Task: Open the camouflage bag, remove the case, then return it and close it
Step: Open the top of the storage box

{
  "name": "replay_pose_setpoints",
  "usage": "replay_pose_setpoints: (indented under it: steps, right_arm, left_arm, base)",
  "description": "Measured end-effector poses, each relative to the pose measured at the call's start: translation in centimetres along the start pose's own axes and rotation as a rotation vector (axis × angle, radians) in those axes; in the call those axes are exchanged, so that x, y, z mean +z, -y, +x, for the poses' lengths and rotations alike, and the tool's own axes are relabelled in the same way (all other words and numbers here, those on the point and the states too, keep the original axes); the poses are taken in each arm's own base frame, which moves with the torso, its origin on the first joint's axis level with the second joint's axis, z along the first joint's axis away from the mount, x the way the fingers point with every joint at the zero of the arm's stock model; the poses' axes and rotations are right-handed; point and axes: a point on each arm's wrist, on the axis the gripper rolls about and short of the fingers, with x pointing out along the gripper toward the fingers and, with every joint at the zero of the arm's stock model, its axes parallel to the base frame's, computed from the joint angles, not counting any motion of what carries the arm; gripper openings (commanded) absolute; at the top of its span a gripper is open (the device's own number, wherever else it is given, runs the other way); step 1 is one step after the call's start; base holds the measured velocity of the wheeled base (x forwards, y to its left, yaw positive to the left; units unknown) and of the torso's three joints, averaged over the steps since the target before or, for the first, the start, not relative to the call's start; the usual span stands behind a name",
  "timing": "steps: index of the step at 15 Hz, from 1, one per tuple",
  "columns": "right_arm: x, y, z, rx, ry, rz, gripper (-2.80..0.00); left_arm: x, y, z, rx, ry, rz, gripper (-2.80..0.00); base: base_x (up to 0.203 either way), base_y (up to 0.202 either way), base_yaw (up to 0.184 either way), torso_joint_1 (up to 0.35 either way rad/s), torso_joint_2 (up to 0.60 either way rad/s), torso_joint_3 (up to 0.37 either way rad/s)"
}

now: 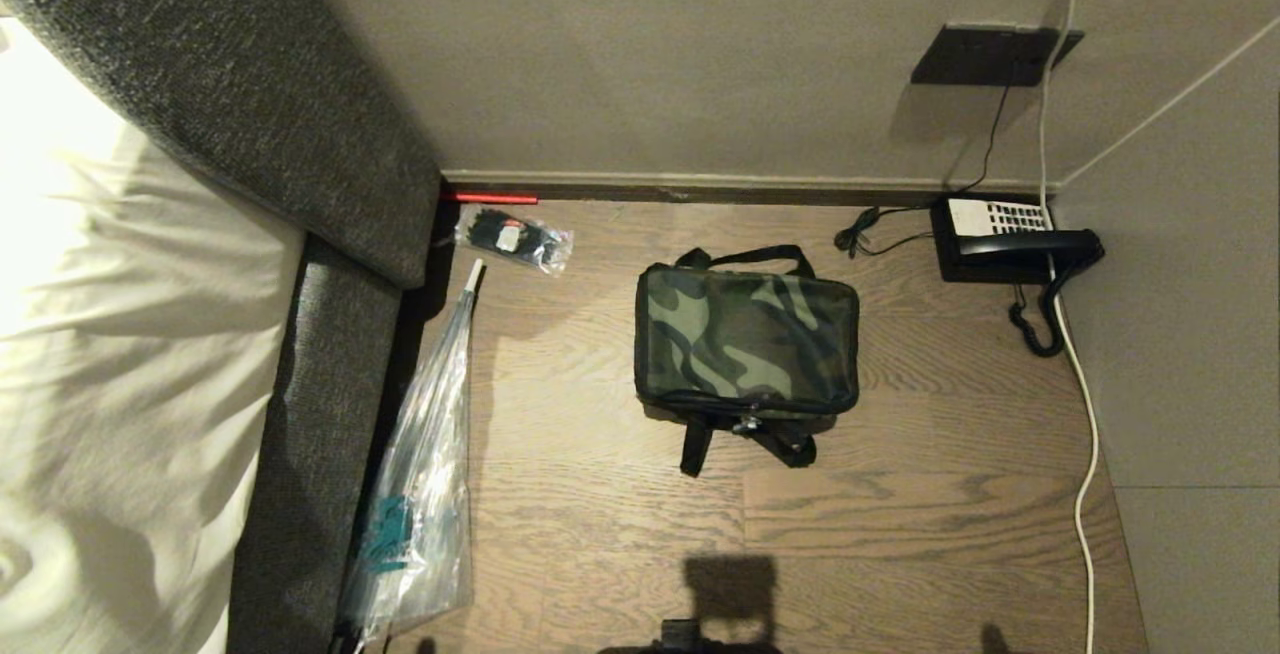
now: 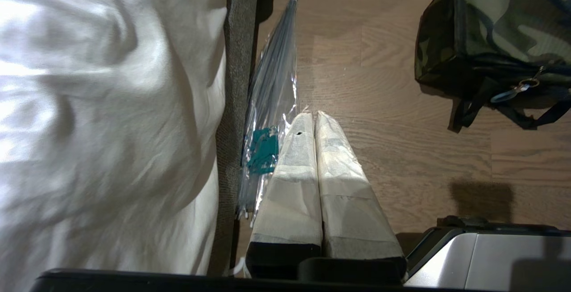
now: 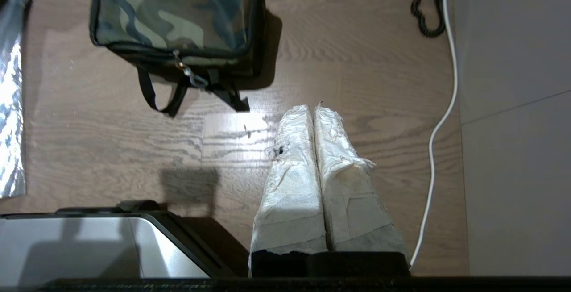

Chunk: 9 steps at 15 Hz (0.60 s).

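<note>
The camouflage bag [image 1: 747, 339] lies flat and zipped on the wooden floor, in the middle of the head view. Its black straps trail toward me, and a metal zip pull [image 3: 184, 67] hangs at its near edge. The case is in plain view. Neither arm shows in the head view. My left gripper [image 2: 315, 114] hangs shut and empty above the floor, short of the bag's [image 2: 508, 28] left corner. My right gripper [image 3: 312, 107] is shut and empty too, short of the bag's [image 3: 174, 10] right corner. Both pairs of white-wrapped fingers press together.
A bed with white linen [image 1: 120, 354] and a grey frame [image 1: 320, 414] fills the left. A long clear plastic sleeve [image 1: 425, 474] and a small packet [image 1: 513, 238] lie beside it. A black telephone [image 1: 1005, 239] sits at the back right; a white cable [image 1: 1088, 454] runs along the right wall.
</note>
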Motion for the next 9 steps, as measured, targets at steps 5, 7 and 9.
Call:
replay_pose_setpoints:
  steps: [5,7,9]
  right_arm:
    - [0.00,0.00,0.00,0.000,-0.001,0.000,-2.80]
    - [0.00,0.00,0.00,0.000,0.000,-0.001,-2.80]
    - [0.00,0.00,0.00,0.000,-0.001,0.000,-2.80]
  left_arm:
    - [0.00,0.00,0.00,0.000,0.000,-0.001,-2.80]
    - [0.00,0.00,0.00,0.000,0.000,-0.001,-2.80]
    - [0.00,0.00,0.00,0.000,0.000,-0.001,-2.80]
  base:
    - [0.000,0.000,0.000,0.002,0.00,-0.198]
    - [0.000,0.000,0.000,0.000,0.00,-0.205]
    - [0.000,0.000,0.000,0.006,0.00,-0.189]
